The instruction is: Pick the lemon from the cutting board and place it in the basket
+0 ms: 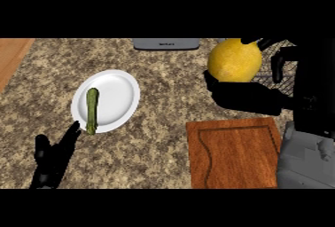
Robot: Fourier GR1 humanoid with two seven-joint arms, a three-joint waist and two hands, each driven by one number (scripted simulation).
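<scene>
A yellow lemon is held up at the upper right, above the counter, with my right hand curled under and around it. Behind the hand and lemon shows the dark wire basket, mostly hidden. The wooden cutting board lies at the lower right with nothing on it. My left hand rests at the lower left, fingers straight and pointing up toward the plate.
A white plate with a green cucumber-like vegetable sits left of centre. A grey object lies at the counter's far edge. A wooden strip shows at the upper left.
</scene>
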